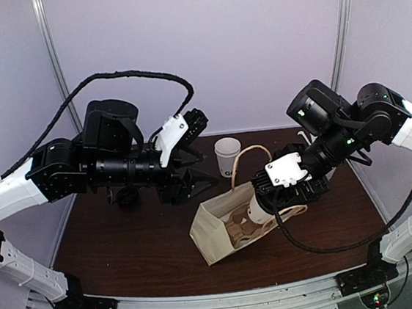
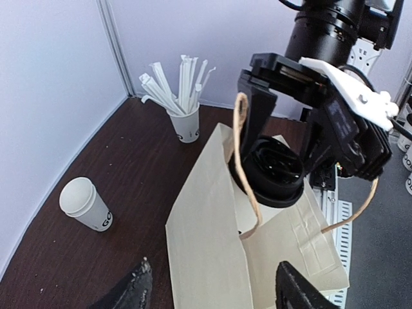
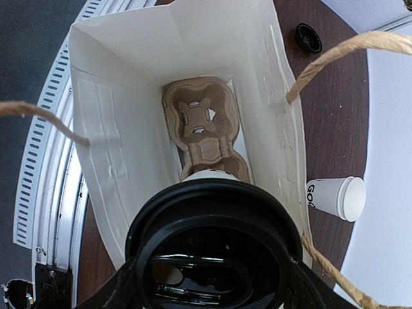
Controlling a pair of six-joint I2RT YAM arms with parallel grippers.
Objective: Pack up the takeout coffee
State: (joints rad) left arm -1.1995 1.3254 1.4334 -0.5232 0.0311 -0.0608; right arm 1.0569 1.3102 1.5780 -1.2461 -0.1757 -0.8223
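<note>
A takeout coffee cup [image 3: 215, 244] with a black lid is held at the mouth of the tilted paper bag [image 3: 129, 84], my right gripper [image 3: 212, 286] shut on it. The same cup [image 1: 258, 210] shows white at the bag [image 1: 214, 231] in the top view. A brown pulp carrier [image 3: 199, 122] lies at the bag's bottom. My left gripper [image 2: 212, 293] stands open over the bag's side [image 2: 206, 238], fingers [image 2: 132, 290] wide apart and holding nothing. A second white cup [image 2: 87, 205] with dark lettering and no black lid stands on the table behind the bag.
A white cup full of long white sticks [image 2: 187, 122] stands at the back by the wall. A loose black lid [image 3: 308, 37] lies on the dark table [image 1: 127, 244]. The bag's rope handles [image 2: 241, 148] loop up around the right gripper.
</note>
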